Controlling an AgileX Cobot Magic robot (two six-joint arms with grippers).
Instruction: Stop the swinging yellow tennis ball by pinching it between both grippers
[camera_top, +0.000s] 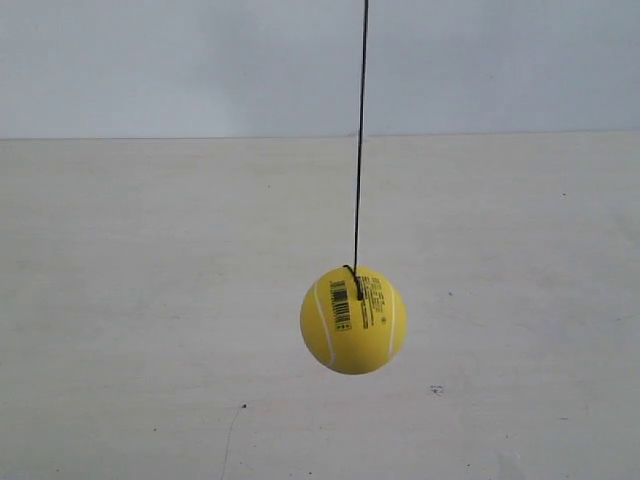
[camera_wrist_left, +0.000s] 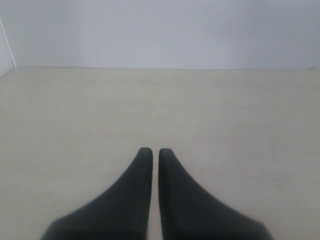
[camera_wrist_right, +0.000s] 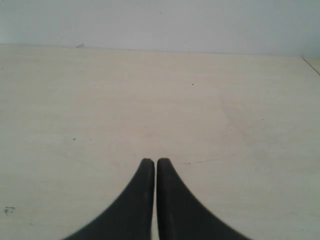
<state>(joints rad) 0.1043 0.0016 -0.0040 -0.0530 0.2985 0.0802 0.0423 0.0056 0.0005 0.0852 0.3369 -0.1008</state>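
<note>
I see ball (camera_top: 353, 320) hanging on string (camera_top: 360, 130) above pale surface (camera_top: 120, 300). L pincer (camera_wrist_left: 151, 151) clenched, tips nearly touching; R pincer (camera_wrist_right: 151, 161) clenched same way.

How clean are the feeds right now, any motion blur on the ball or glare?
Exterior view: the yellow tennis ball and its string look crisp, barcode bars distinct, light flat, no glare. Left wrist view: the left gripper is sharp at the tips, blurred toward its base. Right wrist view: the right gripper likewise, table evenly lit.
</note>
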